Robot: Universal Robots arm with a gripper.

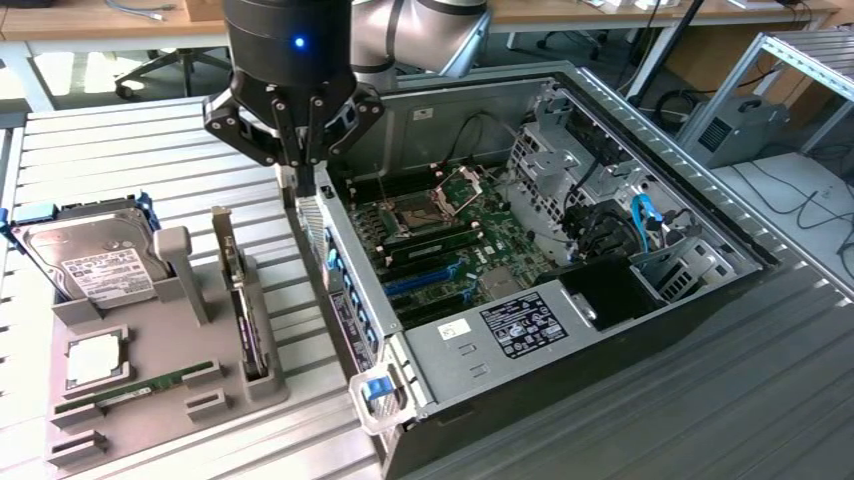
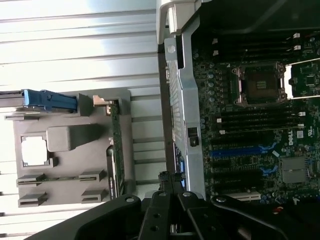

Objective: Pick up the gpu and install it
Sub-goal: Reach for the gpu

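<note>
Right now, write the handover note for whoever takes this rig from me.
Gripper: shut, with nothing seen in it. It hangs over the gap between the grey holder and the open computer case, close to the case's wall.
Graphics card: stands on edge in its slot in the holder, apart from the gripper. The hard drive and memory stick sit in the same holder.
Done: nothing that shows.
Left: the card is not picked up, and the blue slots on the board are bare.

One computer case [image 1: 461, 350], one holder [image 1: 167, 345], one hard drive [image 1: 87, 262], one gpu [image 1: 242, 300], one memory stick [image 1: 134, 393]
</note>
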